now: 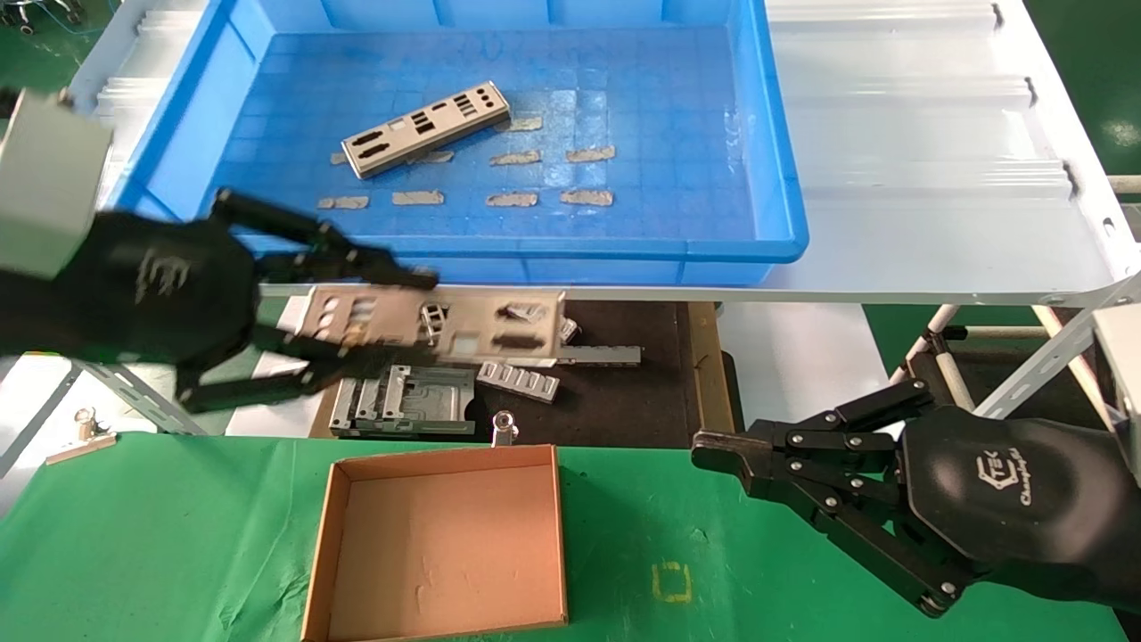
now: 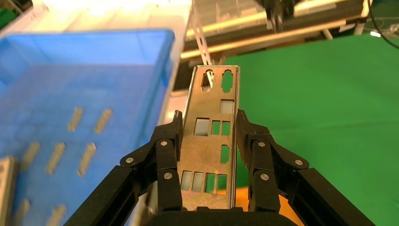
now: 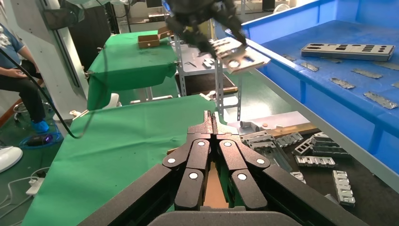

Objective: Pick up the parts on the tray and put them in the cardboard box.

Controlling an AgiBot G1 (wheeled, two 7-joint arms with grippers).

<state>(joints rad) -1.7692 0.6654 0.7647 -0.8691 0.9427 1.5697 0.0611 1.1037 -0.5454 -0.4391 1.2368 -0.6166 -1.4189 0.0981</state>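
We've got the left end effector point(image 1: 357, 308) clamped on a part point(image 1: 437, 318); keep it level, then lower it into the cardboard box point(image 1: 339, 526). The right end effector point(image 1: 713, 455) sits closed, empty.

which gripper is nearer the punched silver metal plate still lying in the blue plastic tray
Left. The left gripper, shut on another plate, hangs just outside the tray's near rim, close to the lying plate. The right gripper, shut, hovers over the green cloth, farther away.

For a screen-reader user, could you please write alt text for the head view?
The left end effector holds a silver plate above the black tray, short of the empty cardboard box. Another plate lies in the blue tray; the right end effector rests shut.
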